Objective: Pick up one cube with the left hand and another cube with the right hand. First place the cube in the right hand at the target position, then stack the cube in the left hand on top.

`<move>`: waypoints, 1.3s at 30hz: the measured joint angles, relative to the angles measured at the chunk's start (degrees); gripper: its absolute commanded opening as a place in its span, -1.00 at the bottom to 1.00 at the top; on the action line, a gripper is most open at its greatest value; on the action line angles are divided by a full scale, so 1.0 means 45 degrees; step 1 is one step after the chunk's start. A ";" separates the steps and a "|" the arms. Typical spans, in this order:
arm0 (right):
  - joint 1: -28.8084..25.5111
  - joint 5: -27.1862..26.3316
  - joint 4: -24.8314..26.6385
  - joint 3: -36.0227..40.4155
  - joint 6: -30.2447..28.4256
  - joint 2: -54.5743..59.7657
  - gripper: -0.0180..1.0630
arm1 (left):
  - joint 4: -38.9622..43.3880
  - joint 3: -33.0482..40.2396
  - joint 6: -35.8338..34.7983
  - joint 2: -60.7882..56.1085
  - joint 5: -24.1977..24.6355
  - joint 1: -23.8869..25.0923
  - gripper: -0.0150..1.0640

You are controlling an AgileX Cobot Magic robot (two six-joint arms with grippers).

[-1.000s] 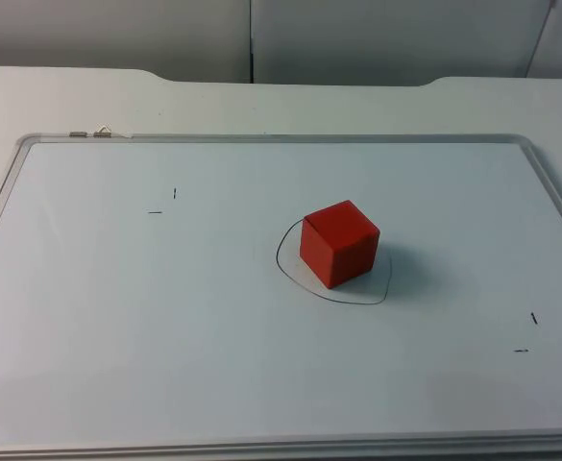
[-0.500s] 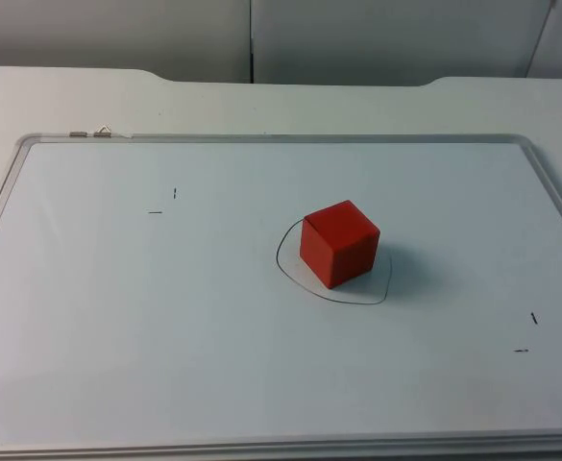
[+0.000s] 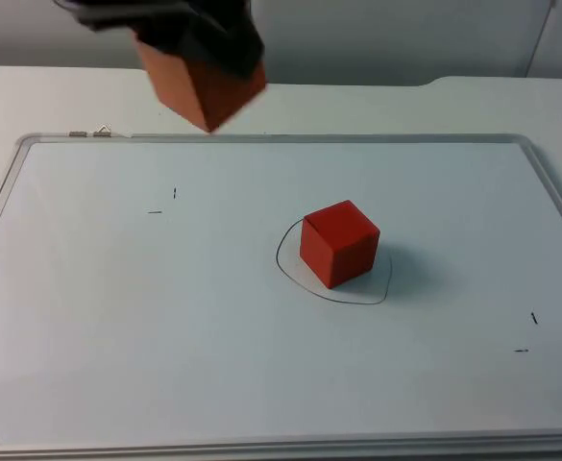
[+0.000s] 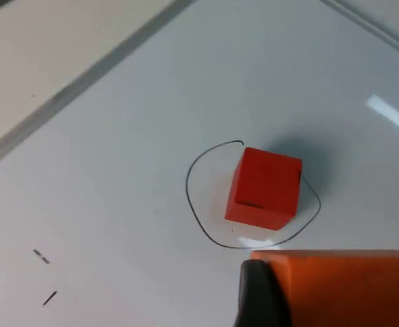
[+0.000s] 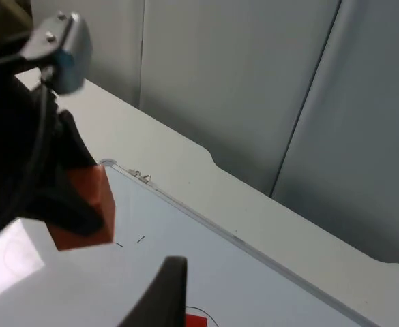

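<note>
My left tool [image 3: 199, 58] grips the orange cube [image 3: 204, 88]; I'd square it above the red cube [image 3: 339, 243] before lowering; right tool's grip: open, empty

One red cube [image 3: 339, 243] sits flat on the whiteboard [image 3: 117, 317], just right of centre, inside a hand-drawn black ring [image 3: 290, 276], one corner turned toward six o'clock. Second cube [image 3: 200, 84], orange-red, is up in the air at about eleven o'clock from it, tilted, clamped in the left gripper [image 3: 189, 38], well apart from the first.
</note>
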 measured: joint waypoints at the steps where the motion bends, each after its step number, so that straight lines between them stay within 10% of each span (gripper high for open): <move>1: 0.0000 -0.0022 0.0000 0.0000 0.0000 0.0000 0.81 | 0.0000 -0.0065 0.0000 0.0287 -0.0011 -0.0100 -0.98; 39: 0.0000 -0.0047 0.0076 0.0000 0.0022 0.0000 0.81 | 0.0052 -0.3593 0.0024 0.6899 -0.2171 -0.1401 -0.98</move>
